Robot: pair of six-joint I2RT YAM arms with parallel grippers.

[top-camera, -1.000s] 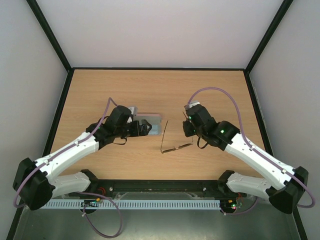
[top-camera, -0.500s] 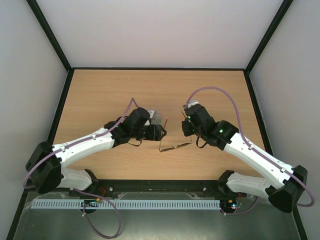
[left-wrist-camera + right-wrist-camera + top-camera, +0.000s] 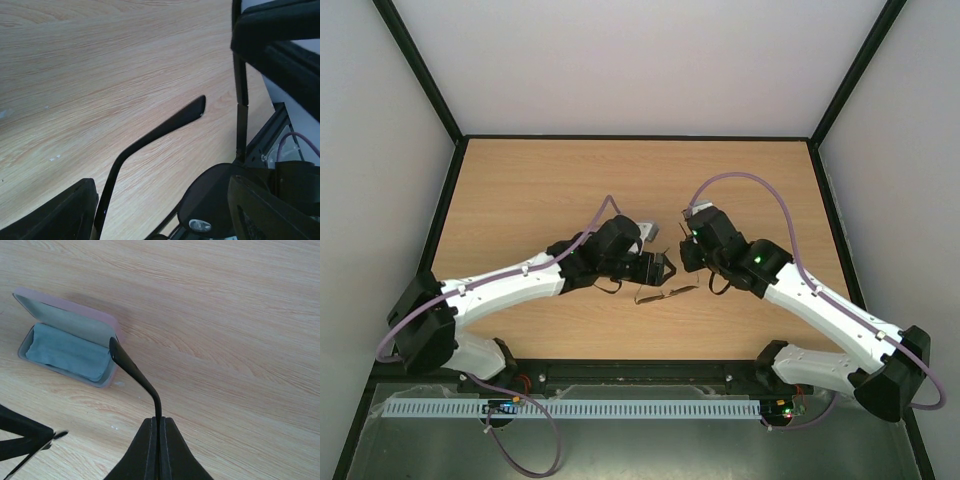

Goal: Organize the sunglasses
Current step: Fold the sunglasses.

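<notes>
Sunglasses (image 3: 667, 293) sat near the middle of the table (image 3: 540, 180) between the two arms, one thin temple pinched in the tightly closed right gripper (image 3: 159, 424) and the other temple running between the widely parted fingers of the left gripper (image 3: 660, 267). Over the last second the left gripper had swung right from above the pinkish case (image 3: 67, 320) to the glasses, while the right gripper had kept its grip and place. The case stood open just left of and beyond the glasses, with the blue cloth (image 3: 67, 352) inside.
</notes>
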